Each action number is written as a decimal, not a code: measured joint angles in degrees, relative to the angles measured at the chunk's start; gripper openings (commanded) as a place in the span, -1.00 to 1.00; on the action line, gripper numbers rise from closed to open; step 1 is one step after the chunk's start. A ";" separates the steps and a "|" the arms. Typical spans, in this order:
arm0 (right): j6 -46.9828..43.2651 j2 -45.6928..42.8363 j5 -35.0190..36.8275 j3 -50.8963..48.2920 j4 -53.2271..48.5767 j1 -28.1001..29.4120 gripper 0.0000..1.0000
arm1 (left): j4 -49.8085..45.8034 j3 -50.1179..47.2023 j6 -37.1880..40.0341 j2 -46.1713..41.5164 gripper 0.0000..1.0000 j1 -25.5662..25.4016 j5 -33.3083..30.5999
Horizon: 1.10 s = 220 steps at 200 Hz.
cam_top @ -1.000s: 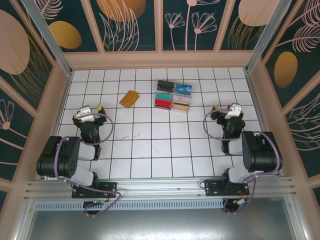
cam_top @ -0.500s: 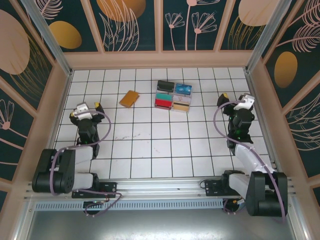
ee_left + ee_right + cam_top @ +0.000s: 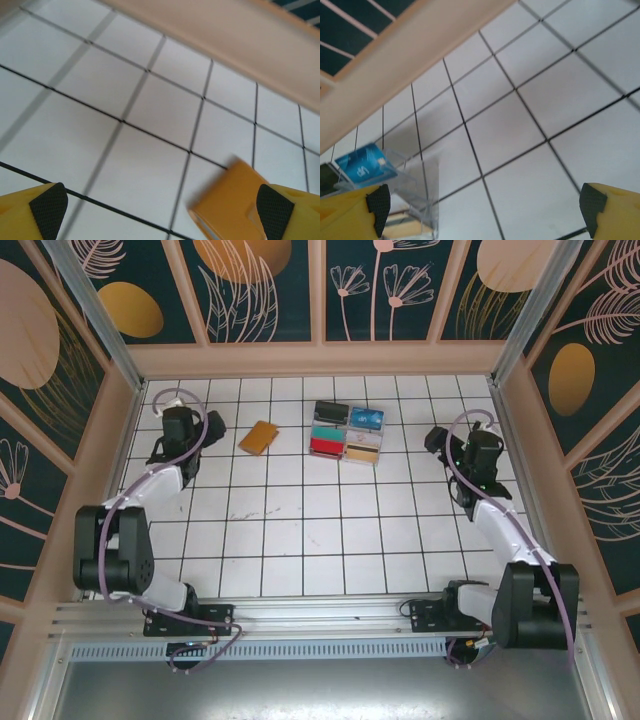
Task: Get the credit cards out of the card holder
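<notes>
Both arms have shifted from their earlier pose and now reach partway across the table, each gripper held well above it. Nothing else has shifted since then.

The left arm runs up the left side, its wrist bent inward, so the left fingers aim to the right. The right arm mirrors it up the right side, with the right fingers aimed left. Both sets of fingers are released, spread wide and grasping nothing. Each wrist view shows one black pad at either lower corner with bare tiles between, such as the left arm's pad and the right arm's pad.

One card holder lies flat on the table, tan-orange and folded shut. It sits just ahead of the left fingers and apart from them. In the left wrist view it sits off to the side of the gap, partly behind the right-hand pad.

One clear tray lies well ahead of the right fingers, between them and the card holder. It holds four card stacks, one per compartment: black, blue, red and gold. In the right wrist view the blue stack sits ahead of the left-hand pad.
</notes>
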 measured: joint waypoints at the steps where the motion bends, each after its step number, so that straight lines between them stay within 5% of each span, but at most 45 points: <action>1: 0.13 0.13 -0.22 0.00 -0.11 0.00 0.98 | -0.02 0.07 -0.07 0.17 0.97 0.00 0.22; 44: 2.69 3.37 -6.12 0.00 -0.90 0.00 0.98 | -2.03 8.81 -4.22 10.10 0.96 -1.31 8.35; 132: 4.55 6.69 -9.92 0.00 -0.87 0.00 0.98 | -5.20 27.45 -8.92 26.91 0.44 -6.91 12.52; 220: 5.70 8.37 -11.67 -0.04 -0.70 0.11 0.97 | -11.34 30.38 -8.50 32.13 0.17 -8.79 15.56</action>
